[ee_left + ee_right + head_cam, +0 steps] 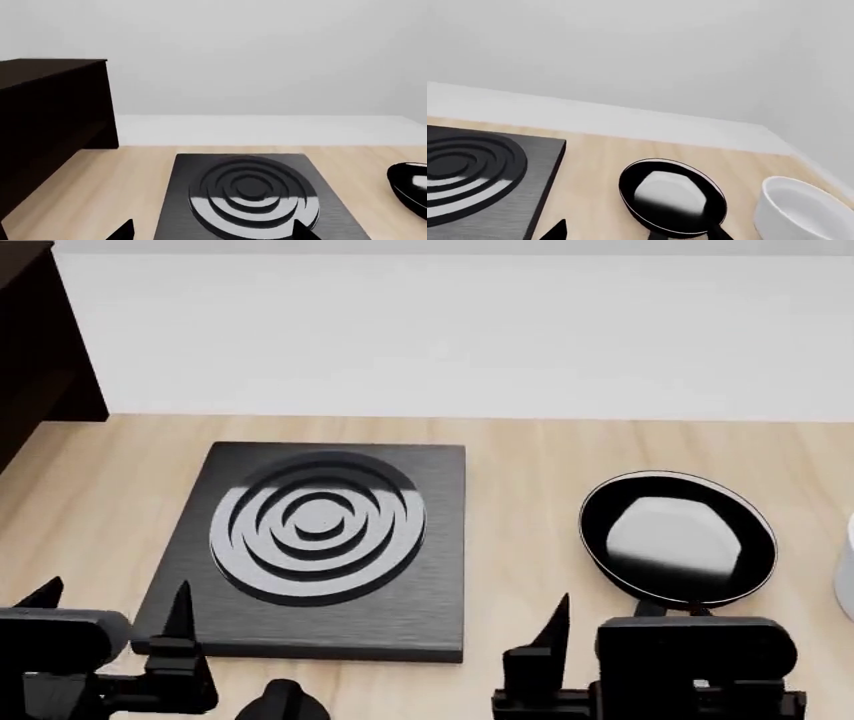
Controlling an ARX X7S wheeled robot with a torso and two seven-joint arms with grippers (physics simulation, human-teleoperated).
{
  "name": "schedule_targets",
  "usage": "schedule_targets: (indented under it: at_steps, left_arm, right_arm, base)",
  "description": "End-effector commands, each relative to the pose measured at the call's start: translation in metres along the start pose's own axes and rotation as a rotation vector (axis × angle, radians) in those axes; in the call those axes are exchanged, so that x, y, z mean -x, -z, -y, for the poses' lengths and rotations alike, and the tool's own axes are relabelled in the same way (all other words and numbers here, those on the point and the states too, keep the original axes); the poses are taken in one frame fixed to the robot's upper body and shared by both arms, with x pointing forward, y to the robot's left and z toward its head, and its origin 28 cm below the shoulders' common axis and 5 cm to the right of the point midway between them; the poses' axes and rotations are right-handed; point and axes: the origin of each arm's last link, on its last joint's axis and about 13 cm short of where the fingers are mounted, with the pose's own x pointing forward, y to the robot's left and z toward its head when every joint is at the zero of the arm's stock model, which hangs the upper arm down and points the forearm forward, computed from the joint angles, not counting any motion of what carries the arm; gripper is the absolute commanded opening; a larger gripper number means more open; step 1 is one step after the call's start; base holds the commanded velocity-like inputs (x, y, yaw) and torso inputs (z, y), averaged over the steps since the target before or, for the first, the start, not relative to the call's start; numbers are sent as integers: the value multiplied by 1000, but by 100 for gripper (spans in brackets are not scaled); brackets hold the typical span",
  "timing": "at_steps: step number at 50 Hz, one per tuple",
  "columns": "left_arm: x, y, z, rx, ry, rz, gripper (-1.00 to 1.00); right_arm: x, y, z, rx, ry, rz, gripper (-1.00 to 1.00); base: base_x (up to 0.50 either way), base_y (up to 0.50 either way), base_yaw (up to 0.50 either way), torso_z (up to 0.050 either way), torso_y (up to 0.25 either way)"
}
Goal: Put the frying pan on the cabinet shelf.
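We judge the reach not yet begun: the pan (678,537) sits on the table right of the stove plate (320,545), handle and long axis toward us, the right gripper (607,625) open and empty just before it, left gripper (114,605) likewise, cabinet (30,350) far left, so next we close on the handle.

On the table (534,455) the stove plate (320,550) sits at centre. The pan (678,537) lies at its 3 o'clock, apart from it, handle pointing toward 6 o'clock. The bowl (800,210) stands at the pan's 3 o'clock, just beside it. The cabinet (34,350) stands at the plate's 10 o'clock, well apart, at the table's far left. The left pincer (114,615) hangs at the plate's 7 o'clock; the right pincer (627,625) at the pan's 6 o'clock, over the handle.
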Motion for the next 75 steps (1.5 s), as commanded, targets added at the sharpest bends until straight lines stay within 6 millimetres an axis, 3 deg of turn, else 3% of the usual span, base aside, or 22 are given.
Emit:
schedule_targets:
  at_steps: [1,7,15,22,34,55,75]
  left_arm:
    - [-19,-31,-6,27,-3,-9,100]
    - [-30,-29,-9,58,-7,-52,100]
    - [-41,-22,-9,98,0,-88,100]
    - [-40,-24,-11,113,7,-105,100]
    - [-38,-25,-14,94,10,-88,100]
    - [-40,-19,-8,91,41,-95,100]
    - [-41,-19,-9,89,36,-94,100]
  right_arm:
    - [-25,-22,11,-4,-5,-148,100]
    - [-39,-28,16,12,-1,-225,100]
    - [-55,-23,18,24,7,-293,100]
    - [-72,-18,18,41,21,-339,100]
    - [-94,-30,23,-54,36,-433,100]
    - [-122,-6,21,-141,17,-573,100]
    - [-126,31,16,-223,33,-649,100]
  base:
    - [0,3,-7,0,0]
    - [0,2,-7,0,0]
    - [0,2,-7,0,0]
    - [0,1,-7,0,0]
    - [0,1,-7,0,0]
    - [0,1,-8,0,0]
    - [0,1,-7,0,0]
